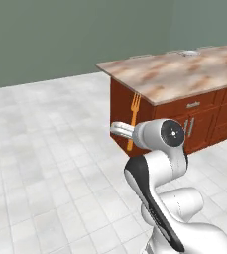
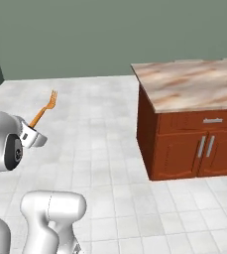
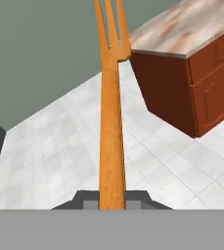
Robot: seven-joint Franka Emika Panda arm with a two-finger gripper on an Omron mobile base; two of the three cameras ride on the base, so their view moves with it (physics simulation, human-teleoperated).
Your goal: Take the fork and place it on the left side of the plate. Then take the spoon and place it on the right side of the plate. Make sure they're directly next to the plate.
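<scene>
- Island counter (image 1: 184, 74) is standing ahead of me on tiled floor (image 1: 45, 163), well apart from my arm.
- Gripper (image 3: 111, 201) is clamping the fork (image 3: 111, 122) by its handle, tines pointing away, raised over the floor.

Fork (image 3: 111, 127) matt plastic-looking; counter (image 1: 184, 74) marbled stone, wood cabinets (image 1: 204, 121).

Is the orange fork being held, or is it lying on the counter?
Held. The fork sticks out from between the shut fingers, tines up, away from the counter.
</scene>
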